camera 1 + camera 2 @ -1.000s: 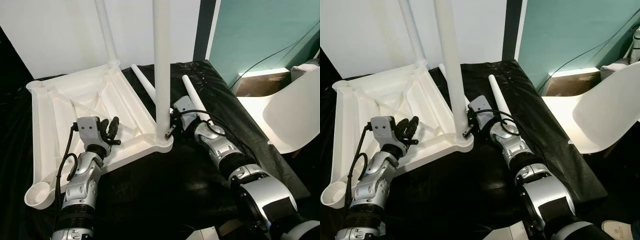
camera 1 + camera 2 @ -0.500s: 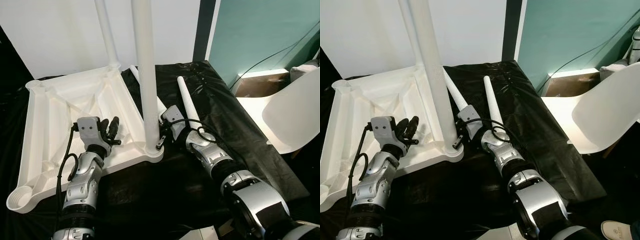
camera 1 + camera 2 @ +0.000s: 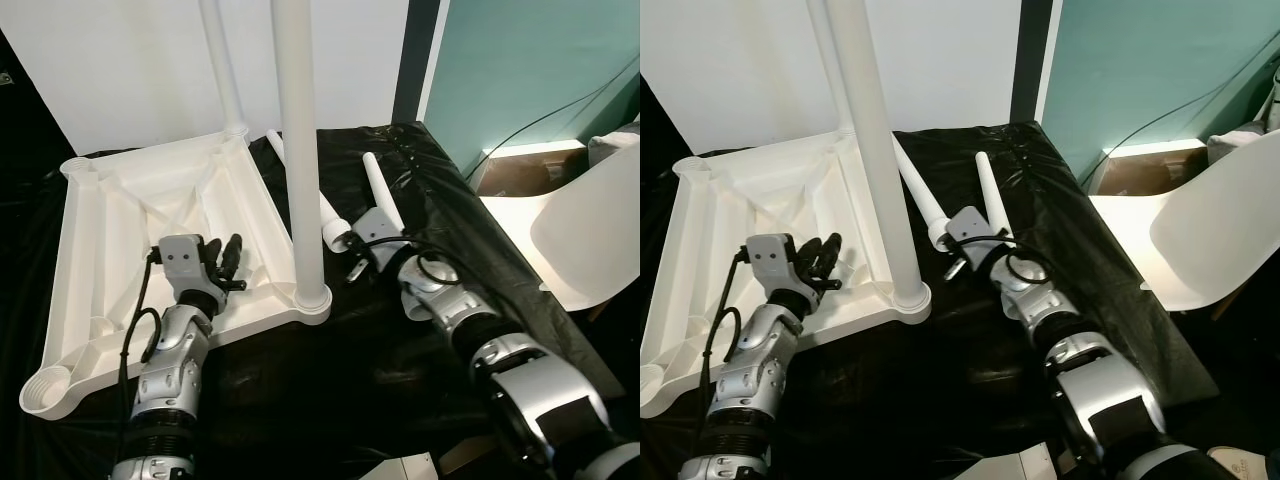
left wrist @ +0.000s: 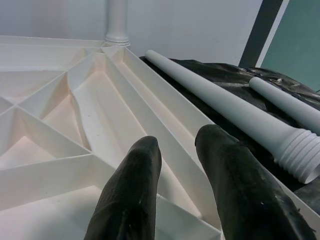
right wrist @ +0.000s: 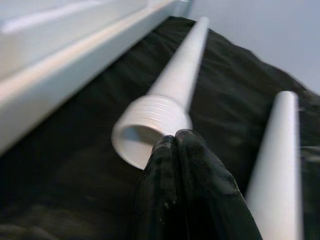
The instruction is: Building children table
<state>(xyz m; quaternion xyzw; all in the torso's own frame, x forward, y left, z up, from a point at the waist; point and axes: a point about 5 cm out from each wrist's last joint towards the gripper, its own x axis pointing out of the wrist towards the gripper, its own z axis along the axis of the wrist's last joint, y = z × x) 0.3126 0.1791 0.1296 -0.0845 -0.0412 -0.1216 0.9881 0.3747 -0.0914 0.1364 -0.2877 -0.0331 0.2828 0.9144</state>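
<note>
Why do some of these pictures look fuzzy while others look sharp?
Right wrist view: the black fingers sit close up and blurred, the threaded leg soft. Left wrist view: fingers soft, tabletop ribs crisp. Eye views: sharp, evenly lit.

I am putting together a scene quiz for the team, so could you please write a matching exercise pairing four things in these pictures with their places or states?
Things:
1. white plastic upside-down tabletop
2. white threaded table leg
3. left end effector
4. right end effector

States:
A. fingers pressed together by a threaded leg end
B. lying loose on the black sheet
C. fingers apart over the ribbed underside
D. carrying two upright legs in its corners

Pairs: 1-D, 2-B, 3-C, 4-A
</note>
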